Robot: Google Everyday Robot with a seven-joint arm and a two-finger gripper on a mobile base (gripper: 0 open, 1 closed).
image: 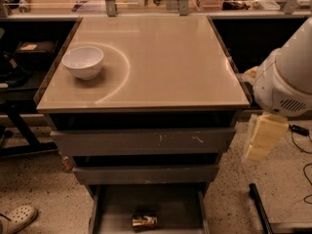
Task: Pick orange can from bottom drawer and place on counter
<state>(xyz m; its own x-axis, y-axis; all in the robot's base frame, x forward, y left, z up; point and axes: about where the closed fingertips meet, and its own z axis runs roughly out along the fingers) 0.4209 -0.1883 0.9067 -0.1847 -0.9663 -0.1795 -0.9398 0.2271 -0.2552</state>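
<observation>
Camera view: a glossy beige counter [165,62] is shown from above and in front, with three grey drawers stacked beneath its front edge. The bottom drawer [112,213] is pulled open below the counter. The orange can [145,221] is seen lying on its side on the drawer floor, near the middle, well below the counter top. A white bowl [83,61] is set on the counter's left part. The claw [264,138] is held in the air off the counter's right side, under a rounded white arm housing [287,82], and well apart from the can. No object is seen in it, and whether it is released or clenched cannot be told.

Risks, as judged: the can could be rolled away by a glancing touch, since it is lying on its side. The reach could be blocked by the middle drawer [146,173], whose front sits just above the open one, or the counter's right corner could be struck on the way down. At placement, the bowl could be knocked if the can is set down too far left.
</observation>
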